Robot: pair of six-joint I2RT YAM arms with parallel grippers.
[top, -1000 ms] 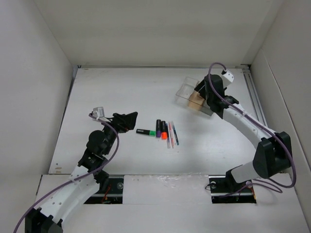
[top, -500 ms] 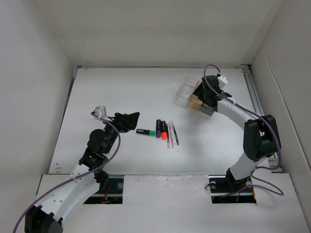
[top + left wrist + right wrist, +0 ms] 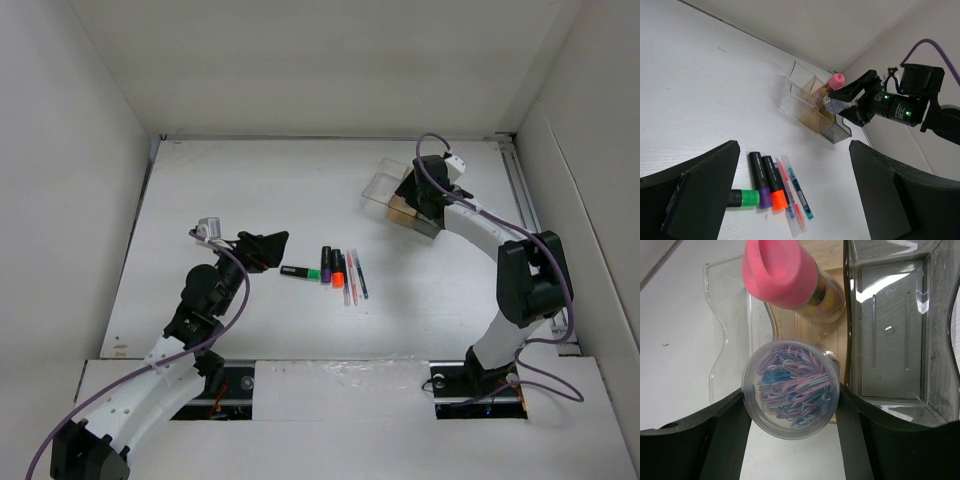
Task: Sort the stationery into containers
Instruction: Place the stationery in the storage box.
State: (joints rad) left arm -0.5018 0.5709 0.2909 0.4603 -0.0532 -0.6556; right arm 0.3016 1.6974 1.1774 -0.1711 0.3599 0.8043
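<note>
Three stubby black markers lie side by side mid-table: green end [image 3: 742, 198], purple end [image 3: 760, 180], orange end [image 3: 775, 186]. Beside them lie a pink pen [image 3: 791, 196] and a blue pen [image 3: 801, 192]. My left gripper [image 3: 272, 246] hangs open just left of them with nothing between its fingers. The row of containers [image 3: 400, 200] stands at the back right: clear box [image 3: 730, 330], tan box [image 3: 836, 342], dark grey box [image 3: 890, 330]. A pink-capped bottle [image 3: 782, 272] leans in the tan box. My right gripper [image 3: 790, 402] is shut on a small round jar [image 3: 790, 387] of coloured paper clips, above the tan box's near edge.
White walls close in the table on the left, back and right. A metal rail [image 3: 528, 215] runs along the right edge, to the right of the boxes. The markers and pens lie about midway between the two arms.
My right arm has folded in and brought the jar closer over the boxes. The left gripper has crept slightly right toward the markers.
</note>
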